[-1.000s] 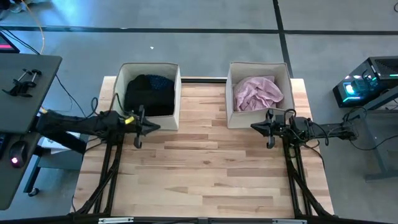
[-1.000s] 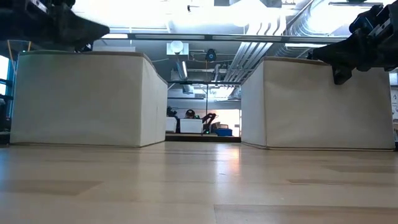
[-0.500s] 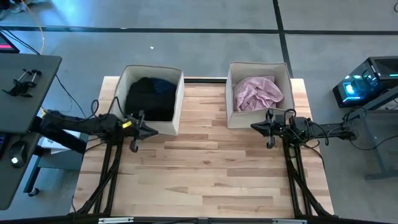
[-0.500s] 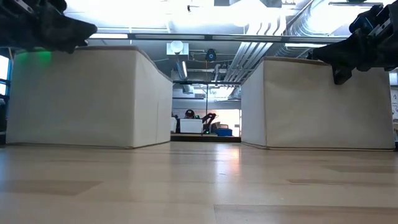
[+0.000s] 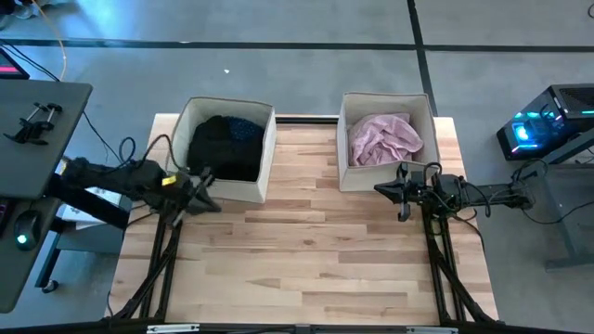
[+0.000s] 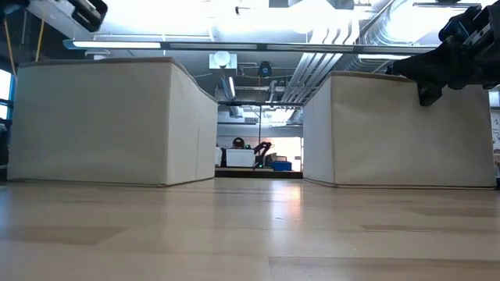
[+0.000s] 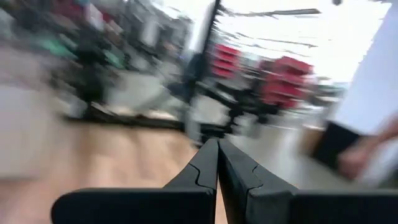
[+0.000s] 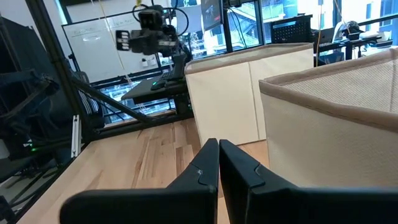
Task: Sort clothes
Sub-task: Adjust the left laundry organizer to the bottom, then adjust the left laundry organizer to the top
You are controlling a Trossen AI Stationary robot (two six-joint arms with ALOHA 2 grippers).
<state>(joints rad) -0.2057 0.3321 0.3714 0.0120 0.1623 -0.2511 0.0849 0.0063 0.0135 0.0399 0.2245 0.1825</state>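
Note:
Dark garments, black with a bit of navy (image 5: 223, 144), lie in the left beige box (image 5: 267, 162). A pale pink shirt (image 5: 383, 137) lies in the right beige box (image 5: 345, 148). My left gripper (image 5: 212, 205) is shut and empty, just off the left box's near left corner; its shut fingers show in the left wrist view (image 7: 217, 152). My right gripper (image 5: 379, 189) is shut and empty in front of the right box's near wall, and it also shows in the right wrist view (image 8: 218, 148) and in the low view (image 6: 391, 70). No other clothes show.
The two boxes stand at the table's far edge with a gap between them (image 5: 306, 148). The wooden tabletop (image 5: 306, 250) stretches in front of them. A desk (image 5: 37, 121) stands left of the table, and equipment (image 5: 548, 125) stands to its right.
My left gripper has drawn back toward the table's left edge and a little toward its near edge, turning as it went, and has mostly left the low view. The left box has shifted and turned slightly toward the right. My right gripper has kept still.

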